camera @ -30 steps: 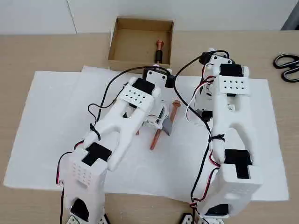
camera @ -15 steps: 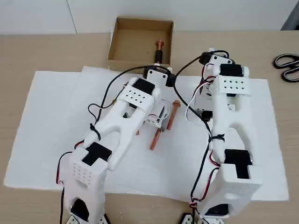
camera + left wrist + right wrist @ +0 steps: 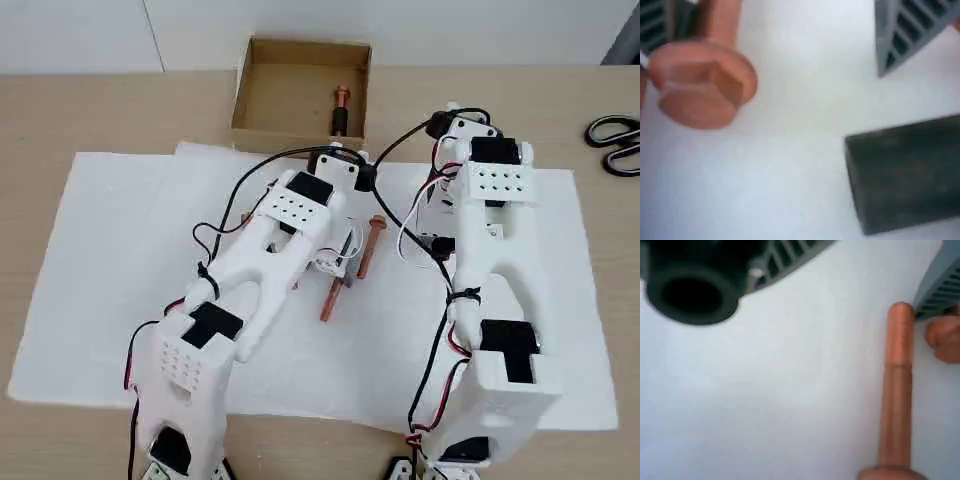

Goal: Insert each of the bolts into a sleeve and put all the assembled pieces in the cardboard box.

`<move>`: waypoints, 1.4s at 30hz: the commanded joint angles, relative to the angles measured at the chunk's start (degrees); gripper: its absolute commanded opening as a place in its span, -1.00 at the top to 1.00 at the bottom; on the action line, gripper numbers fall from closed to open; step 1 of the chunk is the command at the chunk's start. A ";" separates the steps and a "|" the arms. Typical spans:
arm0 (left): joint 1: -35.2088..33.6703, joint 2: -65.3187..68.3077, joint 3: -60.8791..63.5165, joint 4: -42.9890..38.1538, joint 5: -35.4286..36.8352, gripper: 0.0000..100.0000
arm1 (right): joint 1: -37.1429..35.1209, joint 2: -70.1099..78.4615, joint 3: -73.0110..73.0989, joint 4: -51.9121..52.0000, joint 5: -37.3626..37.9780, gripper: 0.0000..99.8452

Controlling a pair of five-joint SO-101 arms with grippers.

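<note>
My left gripper (image 3: 775, 50) stands open low over the white mat, one grey finger (image 3: 905, 30) on each side. A copper bolt (image 3: 700, 85) lies between them, close to one finger, head toward the camera. A black sleeve (image 3: 905, 175) lies close by. From above, this gripper (image 3: 342, 255) sits between two copper bolts (image 3: 371, 246) (image 3: 329, 300). My right gripper (image 3: 725, 270) stands open, a black sleeve (image 3: 690, 295) by one finger, hole end facing the camera. A bolt (image 3: 897, 390) lies beside it. The cardboard box (image 3: 250, 95) holds one assembled piece (image 3: 340, 110).
The white mat (image 3: 120, 250) covers most of the wooden table. Scissors (image 3: 615, 140) lie at the far right edge. Cables loop between the two wrists near the box. The right arm (image 3: 490, 250) stretches along the mat's right half.
The left wrist has edged slightly away from the box. Its grey jaw, which stuck out toward the bolts a second ago, now sits tucked under the wrist. The right arm has not moved.
</note>
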 commanded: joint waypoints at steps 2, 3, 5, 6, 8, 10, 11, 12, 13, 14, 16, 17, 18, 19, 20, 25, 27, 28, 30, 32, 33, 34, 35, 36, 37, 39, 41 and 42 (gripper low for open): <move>1.23 0.26 -1.71 -0.97 0.35 0.55 | 0.31 -3.91 -0.53 -0.48 0.00 0.99; 1.85 0.18 -1.80 -0.97 0.35 0.58 | 0.31 -3.91 -0.53 -0.48 0.00 0.99; 3.08 0.44 -2.33 -0.97 0.26 0.66 | 0.31 -3.91 -0.53 -0.48 0.00 0.99; 3.69 0.53 -2.42 -0.97 0.00 0.70 | 0.31 -3.91 -0.53 -0.48 0.00 0.99; 4.40 0.62 -2.42 -0.97 -0.53 0.75 | 0.31 -3.91 -0.53 -0.48 0.00 0.99; 4.57 0.62 -2.33 -0.97 -1.93 0.81 | 0.31 -3.91 -0.53 -0.48 0.00 0.99; 4.57 0.62 -2.33 -0.88 -2.20 0.84 | 0.31 -3.91 -0.53 -0.48 0.00 0.99; 4.57 0.62 -2.33 -0.79 -2.29 0.85 | 0.31 -3.91 -0.53 -0.48 0.00 0.99; 4.57 0.62 -2.33 -0.35 -2.29 0.87 | 0.31 -3.91 -0.53 -0.48 0.00 0.99; 4.57 0.62 -2.33 0.00 -2.29 0.87 | 0.31 -3.91 -0.53 -0.48 0.00 0.99; 4.57 0.62 -2.33 0.26 -2.20 0.90 | 0.31 -3.91 -0.53 -0.48 0.00 0.99; 4.57 0.62 -2.33 0.26 -2.20 0.91 | 0.31 -3.91 -0.53 -0.48 0.00 0.99; 4.57 0.62 -2.33 0.26 -2.20 0.93 | 0.31 -3.91 -0.53 -0.48 0.00 0.99; 4.57 0.53 -2.33 0.35 -2.20 0.94 | 0.31 -3.91 -0.53 -0.48 0.00 0.99; 4.57 0.26 -2.33 0.44 -2.20 0.94 | 0.31 -3.91 -0.53 -0.48 0.00 0.99; 4.48 0.09 -3.12 2.29 -2.37 0.99 | 0.31 -3.82 -0.53 -0.48 0.00 0.99; 4.31 0.09 -4.70 3.69 -2.46 0.99 | 0.22 -3.82 -0.53 -0.48 0.00 0.99; 4.31 0.09 -6.02 4.75 -2.46 0.99 | 0.22 -3.82 -0.53 -0.48 0.00 0.99; 4.40 0.09 -9.19 6.95 -2.64 0.99 | 0.22 -3.82 -0.53 -0.57 0.00 0.99; 4.48 0.09 -12.44 8.79 -3.34 0.99 | 0.22 -3.82 -0.53 -0.57 0.00 0.99; 4.48 0.09 -13.93 9.76 -4.13 0.99 | 0.22 -3.82 -0.53 -0.57 0.00 0.99; 4.48 0.09 -15.43 10.73 -4.57 0.99 | 0.22 -3.82 -0.53 -0.57 0.00 0.99; 4.48 0.09 -16.84 11.78 -4.75 0.99 | 0.22 -3.82 -0.53 -0.57 0.00 0.99; 4.48 0.09 -18.24 12.84 -5.01 0.99 | 0.22 -3.82 -0.53 -0.57 0.00 0.99; 4.48 0.09 -19.56 13.63 -5.01 0.99 | 0.22 -3.74 -0.53 -0.57 0.00 0.99; 4.48 0.09 -22.11 14.77 -5.01 0.99 | 0.22 -3.65 -0.53 -0.75 0.00 0.99; 4.13 0.09 -25.27 16.09 -5.10 0.99 | 0.22 -3.56 -0.53 -0.75 0.00 0.99; 3.69 0.09 -27.21 16.70 -5.19 0.99 | 0.13 -3.47 -0.53 -0.75 0.09 0.99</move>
